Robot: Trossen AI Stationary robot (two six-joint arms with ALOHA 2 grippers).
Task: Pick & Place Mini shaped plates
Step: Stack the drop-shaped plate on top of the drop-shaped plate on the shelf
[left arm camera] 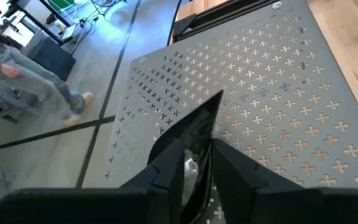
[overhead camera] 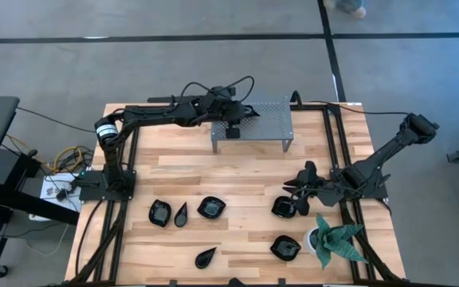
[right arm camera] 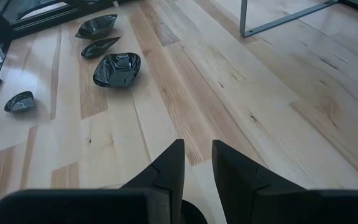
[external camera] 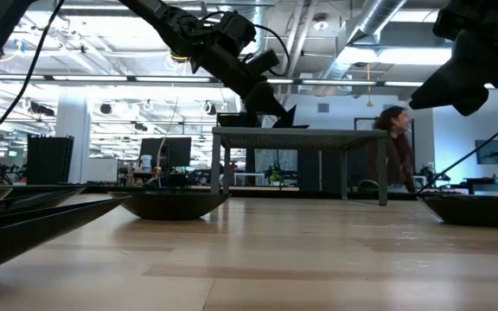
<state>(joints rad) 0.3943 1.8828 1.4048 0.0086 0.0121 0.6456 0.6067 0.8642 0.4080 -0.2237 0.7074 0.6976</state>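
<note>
six black plates (overhead camera: 211, 208) on the table, a seventh (left arm camera: 194, 140) between the left gripper (left arm camera: 197, 171) fingers.

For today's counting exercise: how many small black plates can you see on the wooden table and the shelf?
7. On the table: three in a left row, one near the front edge, one under the right gripper, one beside the plant. One at the left gripper over the shelf. Arms may hide others.

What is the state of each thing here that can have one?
Left gripper: above the grey perforated shelf.
Black plate: tilted on edge at the left gripper, touching the shelf.
Right gripper: fingers open, empty, above the table.
Six other plates: lying right side up on the table.
</note>
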